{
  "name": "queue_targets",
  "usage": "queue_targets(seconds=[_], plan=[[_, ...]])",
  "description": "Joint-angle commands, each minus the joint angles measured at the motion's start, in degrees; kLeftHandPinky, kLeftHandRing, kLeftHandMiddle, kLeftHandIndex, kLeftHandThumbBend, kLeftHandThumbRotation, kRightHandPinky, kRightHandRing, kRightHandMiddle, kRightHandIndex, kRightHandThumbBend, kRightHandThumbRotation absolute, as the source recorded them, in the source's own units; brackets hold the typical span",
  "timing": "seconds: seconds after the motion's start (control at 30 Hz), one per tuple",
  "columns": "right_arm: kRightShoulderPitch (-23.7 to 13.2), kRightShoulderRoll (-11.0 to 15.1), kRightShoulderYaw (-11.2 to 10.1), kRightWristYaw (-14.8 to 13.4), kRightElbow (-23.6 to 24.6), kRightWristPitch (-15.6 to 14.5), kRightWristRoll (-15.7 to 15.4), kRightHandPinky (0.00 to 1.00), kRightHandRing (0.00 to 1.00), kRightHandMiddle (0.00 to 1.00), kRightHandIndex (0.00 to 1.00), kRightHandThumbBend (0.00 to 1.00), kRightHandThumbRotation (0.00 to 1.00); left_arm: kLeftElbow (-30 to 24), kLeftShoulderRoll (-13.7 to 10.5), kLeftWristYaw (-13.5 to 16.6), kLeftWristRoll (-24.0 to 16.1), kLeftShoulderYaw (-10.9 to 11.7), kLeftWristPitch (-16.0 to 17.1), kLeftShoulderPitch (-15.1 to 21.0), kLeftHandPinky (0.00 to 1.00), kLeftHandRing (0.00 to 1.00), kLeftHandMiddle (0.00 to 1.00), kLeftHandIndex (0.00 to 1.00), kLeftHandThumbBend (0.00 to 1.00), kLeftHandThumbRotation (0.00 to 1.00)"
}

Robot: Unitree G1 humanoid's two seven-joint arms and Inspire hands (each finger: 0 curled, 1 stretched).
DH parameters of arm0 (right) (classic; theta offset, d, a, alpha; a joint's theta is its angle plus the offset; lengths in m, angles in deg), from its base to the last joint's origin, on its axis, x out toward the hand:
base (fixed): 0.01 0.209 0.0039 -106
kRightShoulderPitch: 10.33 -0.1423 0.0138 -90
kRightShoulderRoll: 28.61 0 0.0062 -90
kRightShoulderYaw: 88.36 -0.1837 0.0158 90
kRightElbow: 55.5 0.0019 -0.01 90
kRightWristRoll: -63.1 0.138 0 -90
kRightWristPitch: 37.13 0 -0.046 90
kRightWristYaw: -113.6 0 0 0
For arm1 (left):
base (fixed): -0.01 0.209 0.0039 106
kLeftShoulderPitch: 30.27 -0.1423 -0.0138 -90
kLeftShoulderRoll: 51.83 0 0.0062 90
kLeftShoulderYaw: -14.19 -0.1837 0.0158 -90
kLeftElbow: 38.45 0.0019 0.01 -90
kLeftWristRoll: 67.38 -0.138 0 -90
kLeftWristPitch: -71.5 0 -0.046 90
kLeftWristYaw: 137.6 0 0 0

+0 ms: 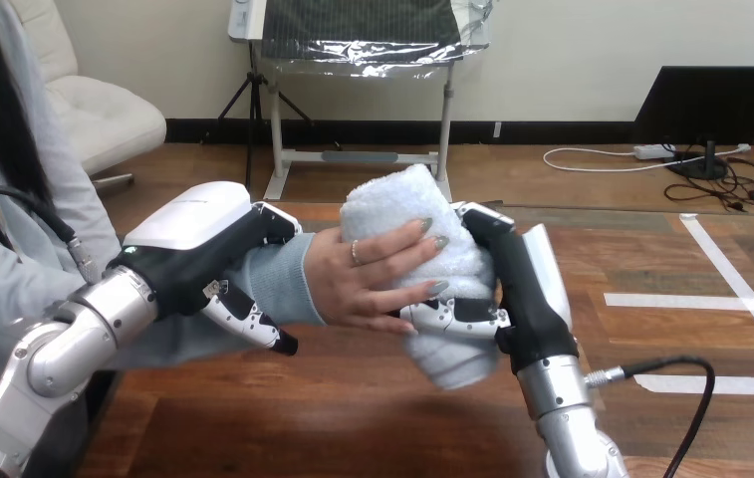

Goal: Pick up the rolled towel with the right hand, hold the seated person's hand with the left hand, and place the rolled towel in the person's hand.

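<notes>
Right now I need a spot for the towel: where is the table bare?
Bare table lies at the near edge, short of both hands, and right of the right hand by the white tape. Crowded middle: right hand, person's hand and rolled towel meet.

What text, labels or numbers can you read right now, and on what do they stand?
No words, numbers or signs can be read at this moment.
rolled towel: plain cloth, no tag or label showing.
left hand and right hand: no lettering can be made out on the white shells or black parts.
table: bare wood, no writing.
</notes>
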Motion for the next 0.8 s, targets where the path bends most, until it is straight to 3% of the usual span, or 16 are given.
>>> queue_targets(seconds=[0.0,0.27,0.77], plan=[[-2.89,-1.49,3.12,6.19,2.22,-1.95,-1.69,0.75,0.85,0.87,0.92,0.94,0.3,-3.81,1.32,2.4,0.65,1.58,2.21,5.64,0.51,0.55,0.6,0.66,0.98,0.13],[-2.6,-1.32,2.05,8.75,3.14,-3.78,-0.59,0.9,0.97,0.97,0.99,0.99,0.5,-4.66,1.05,1.73,0.5,1.72,0.53,4.89,0.6,0.66,0.71,0.78,1.0,0.26],[-2.44,-0.71,0.65,12.07,4.01,-5.2,1.18,1.0,1.0,1.0,1.0,1.0,0.71,-4.4,0.42,3.12,-1.12,1.53,0.34,3.61,0.86,0.89,0.9,0.93,1.0,0.42]])
